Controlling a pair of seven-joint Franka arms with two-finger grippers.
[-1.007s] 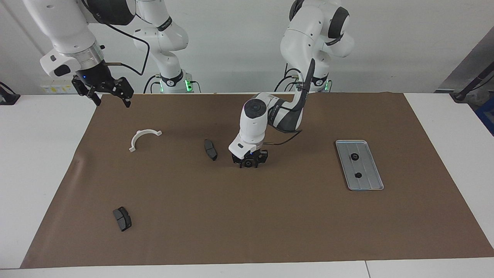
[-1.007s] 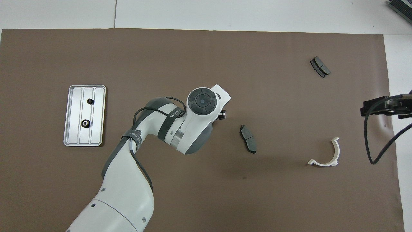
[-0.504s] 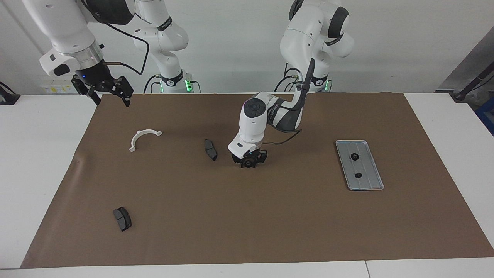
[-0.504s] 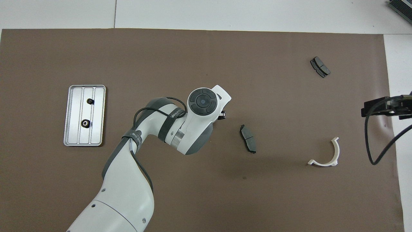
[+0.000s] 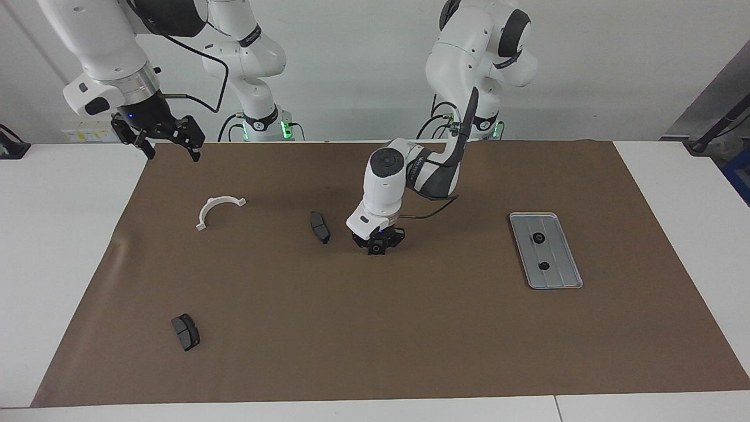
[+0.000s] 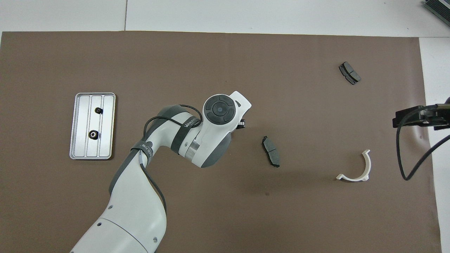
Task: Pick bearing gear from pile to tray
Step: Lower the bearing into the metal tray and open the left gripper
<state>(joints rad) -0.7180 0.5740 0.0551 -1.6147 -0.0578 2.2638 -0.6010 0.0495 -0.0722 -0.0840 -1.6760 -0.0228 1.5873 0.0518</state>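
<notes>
A black bearing gear point(image 5: 375, 250) sits at the middle of the brown mat, between the fingertips of my left gripper point(image 5: 376, 247), which points down and is shut on it. In the overhead view the left wrist point(image 6: 218, 110) hides the gear. The silver tray point(image 5: 558, 259) point(image 6: 106, 140) lies toward the left arm's end of the table, with two black gears point(image 5: 538, 238) point(image 5: 544, 265) in it. What is left of the pile is scattered pieces. My right gripper point(image 5: 169, 146) hangs open, raised over the mat's corner at the right arm's end.
A dark brake pad point(image 5: 319, 227) point(image 6: 271, 151) lies beside the left gripper. A white curved bracket point(image 5: 218, 209) point(image 6: 355, 168) lies toward the right arm's end. A second pad point(image 5: 186, 332) point(image 6: 349, 73) lies farther from the robots.
The left gripper's fingers have closed in on the gear and the hand has stayed in place. The right gripper has barely moved.
</notes>
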